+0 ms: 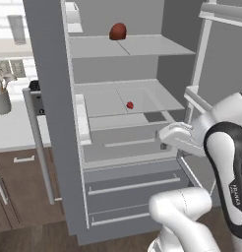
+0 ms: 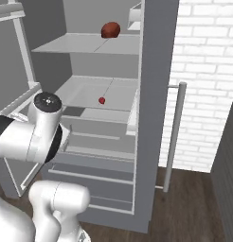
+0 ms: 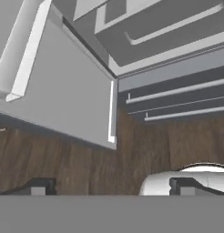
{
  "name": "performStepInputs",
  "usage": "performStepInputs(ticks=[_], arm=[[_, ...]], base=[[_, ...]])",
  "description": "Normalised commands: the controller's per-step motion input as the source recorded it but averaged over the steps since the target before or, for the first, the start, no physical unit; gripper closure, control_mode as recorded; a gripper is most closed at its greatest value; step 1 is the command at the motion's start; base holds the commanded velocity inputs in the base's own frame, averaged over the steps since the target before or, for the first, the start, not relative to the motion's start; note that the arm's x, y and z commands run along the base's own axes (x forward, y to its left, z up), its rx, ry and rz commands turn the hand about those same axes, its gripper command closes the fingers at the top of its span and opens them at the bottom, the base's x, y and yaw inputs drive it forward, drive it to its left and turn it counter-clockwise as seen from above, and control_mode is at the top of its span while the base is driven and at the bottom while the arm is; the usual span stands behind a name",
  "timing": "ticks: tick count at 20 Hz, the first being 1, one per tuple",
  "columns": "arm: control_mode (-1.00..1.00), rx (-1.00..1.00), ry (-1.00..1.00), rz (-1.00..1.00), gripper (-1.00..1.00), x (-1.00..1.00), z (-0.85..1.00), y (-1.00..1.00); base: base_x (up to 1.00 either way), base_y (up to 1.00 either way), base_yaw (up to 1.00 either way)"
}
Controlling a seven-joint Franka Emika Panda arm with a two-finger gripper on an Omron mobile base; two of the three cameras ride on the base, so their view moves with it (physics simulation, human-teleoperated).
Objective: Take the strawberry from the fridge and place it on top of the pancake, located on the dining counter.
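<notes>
The fridge (image 1: 49, 98) (image 2: 156, 94) stands with its doors open. The strawberry (image 1: 130, 105) (image 2: 102, 100), tiny and bright red, lies on the middle pale grey shelf. My gripper (image 1: 170, 141) hangs in front of the fridge's lower right, below and to the right of the berry and well apart from it. In the hand view my gripper (image 3: 111, 186) points down at the wood floor and the bottom drawers (image 3: 177, 95). Its fingertips (image 3: 38, 186) stand wide apart, open, with nothing between them. The pancake and the dining counter are out of view.
A larger dark red lump (image 1: 118, 31) (image 2: 110, 30) sits on the top shelf. The open left door carries a long silver handle (image 1: 38, 142). Beside it are a wall worktop (image 1: 15, 133) and a utensil pot (image 1: 2, 101). A brick wall (image 2: 203, 71) lies right of the fridge.
</notes>
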Motion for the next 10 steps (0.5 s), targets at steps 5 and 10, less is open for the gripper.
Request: performStepInputs(ticks=[5, 10], arm=[[-1.0, -0.28, -0.02, 0.0, -1.0, -0.37, -0.24, -0.33], [-1.0, -0.05, 0.0, 0.0, -1.0, 0.0, -0.03, 0.04]], base=[[0.0, 0.0, 0.0], [0.0, 0.0, 0.0]])
